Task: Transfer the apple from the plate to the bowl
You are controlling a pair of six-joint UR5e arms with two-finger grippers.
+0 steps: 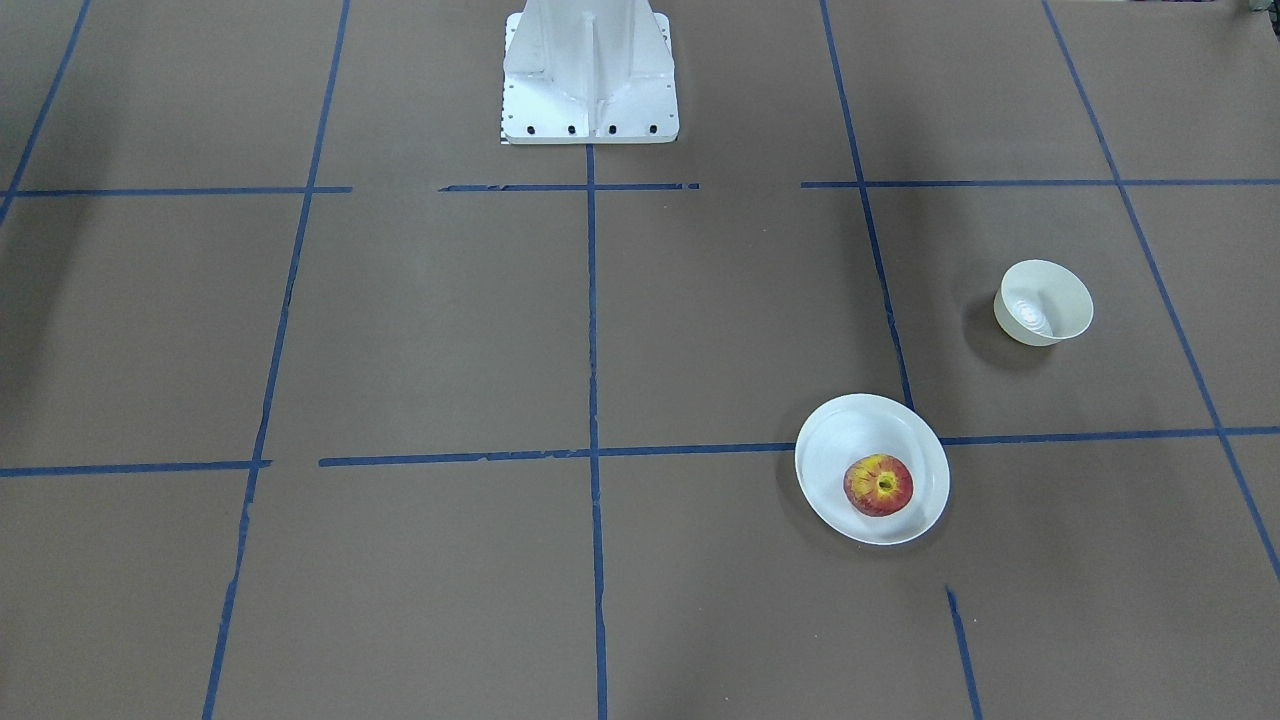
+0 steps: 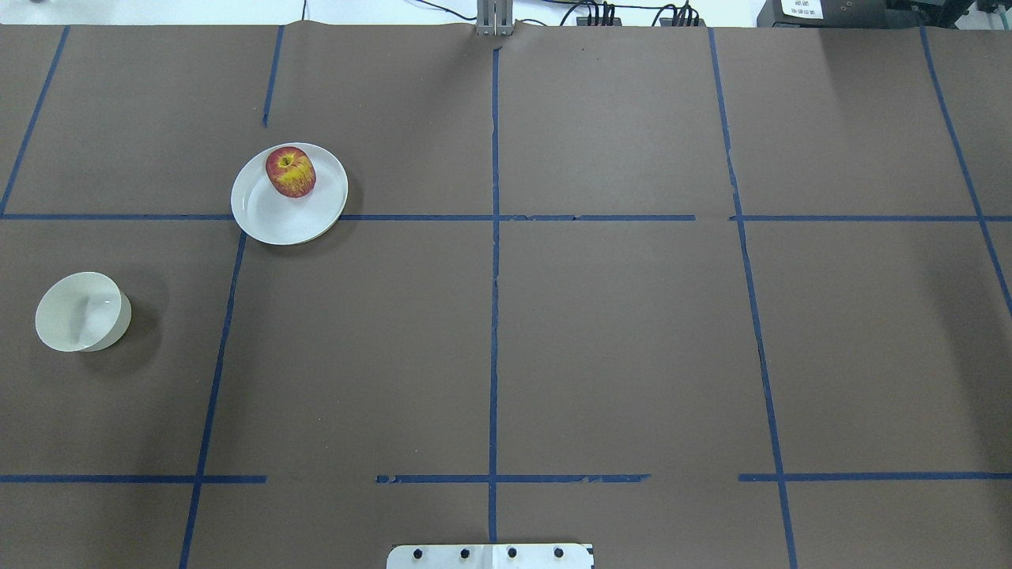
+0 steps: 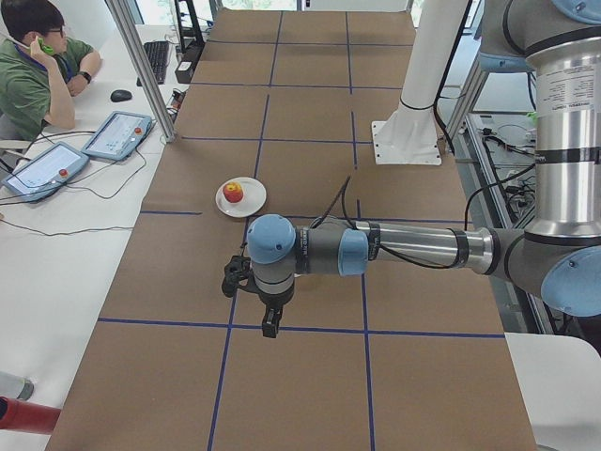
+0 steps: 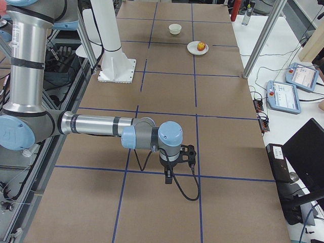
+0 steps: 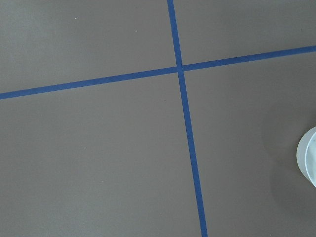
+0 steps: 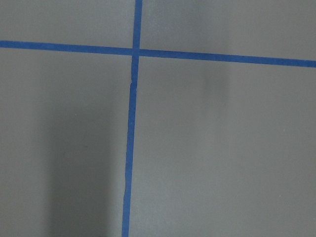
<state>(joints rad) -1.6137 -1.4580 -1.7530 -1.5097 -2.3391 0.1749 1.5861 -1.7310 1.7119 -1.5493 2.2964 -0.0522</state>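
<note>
The small round red apple with yellow patches (image 2: 290,171) sits on the wide, shallow white plate (image 2: 277,217), stem dimple up. It lies off centre, toward the rim farthest from the robot. The plate rests on the brown paper-covered table marked with blue tape lines (image 2: 617,332), on the robot's left half, straddling one tape line.

The small, deep off-white bowl (image 2: 83,311) stands on the same half, well apart from the plate. It is farther to the robot's left and nearer the robot's side of the table. No arm touches the apple, plate or bowl.

The left gripper (image 3: 270,325) hangs pointing down above the table from a horizontally extended forearm, nearer the left-side camera than the plate. Its fingers show only in that side view, so whether they are spread or closed cannot be told.

The right gripper (image 4: 168,177) hangs likewise over a tape crossing at the opposite end of the table, far from both dishes. Its opening cannot be told either.

The left wrist view shows tape lines and a white curved edge (image 5: 308,155); which dish it belongs to cannot be told.
</note>
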